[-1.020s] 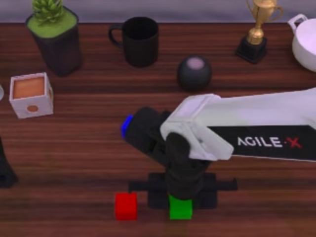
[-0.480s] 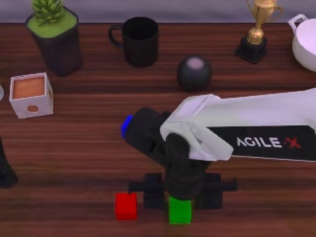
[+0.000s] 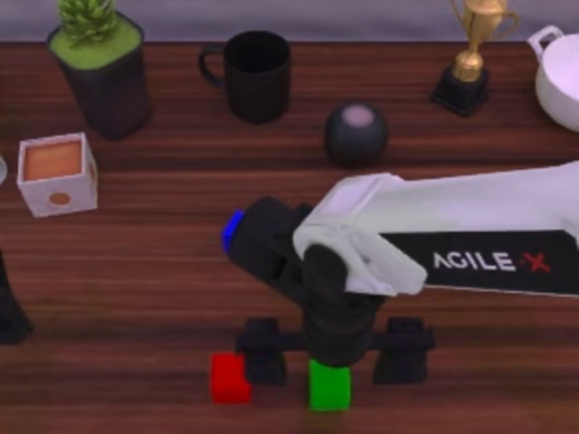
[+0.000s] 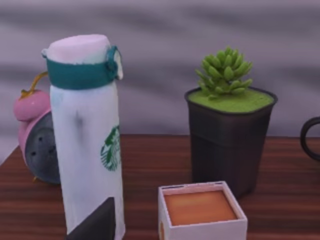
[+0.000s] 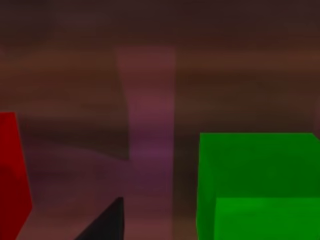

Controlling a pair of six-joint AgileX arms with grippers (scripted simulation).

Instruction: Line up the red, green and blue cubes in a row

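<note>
Your right claw point(image 3: 330, 360) is at the lower middle of the top view, pointing down at the table point(image 3: 145, 280). Its two black fingers point(image 3: 265, 360) are spread wide apart, one left and one right of the green cube point(image 3: 329, 386), and they grip nothing. The green cube sits on the table between them, under the wrist, touching neither finger as far as you can see. In the right wrist view the green cube point(image 5: 257, 185) fills the lower right and a dark fingertip shows at the lower edge.

The red cube point(image 3: 230, 378) lies just left of the left finger, near the green cube and at about the same height in the frame. A small piece of the blue cube point(image 3: 233, 231) shows at the left edge of the arm, above the other two and well apart from them; the rest is hidden by the arm.

Your left arm is parked at the far left edge of the top view; you cannot tell the state of its claw. Its wrist view shows a white bottle point(image 4: 87, 135), a potted succulent point(image 4: 229, 135) and a white box with orange top point(image 4: 201, 212).
</note>
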